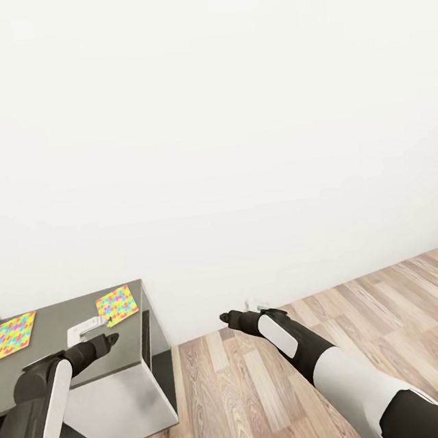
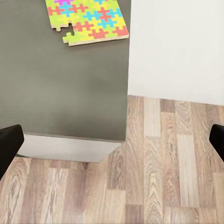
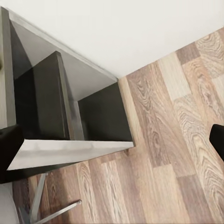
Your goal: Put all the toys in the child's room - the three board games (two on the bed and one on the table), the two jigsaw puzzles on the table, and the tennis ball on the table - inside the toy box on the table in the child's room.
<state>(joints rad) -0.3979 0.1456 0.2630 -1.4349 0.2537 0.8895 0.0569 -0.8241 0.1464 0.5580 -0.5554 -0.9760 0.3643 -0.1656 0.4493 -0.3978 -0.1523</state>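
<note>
The bench, a low dark grey top beside the white wall, carries two jigsaw puzzles: one lies near the bench's wall-side corner, the other further along the top, well apart from it. The small pale grey shape seen between them is part of the left end effector's wrist. The left end effector hangs over the bench near its edge; in the left wrist view its dark fingertips stand wide apart, with the nearer puzzle on the bench ahead. The right end effector hovers over the wood-plank floor beside the bench, fingers spread wide, holding nothing
</note>
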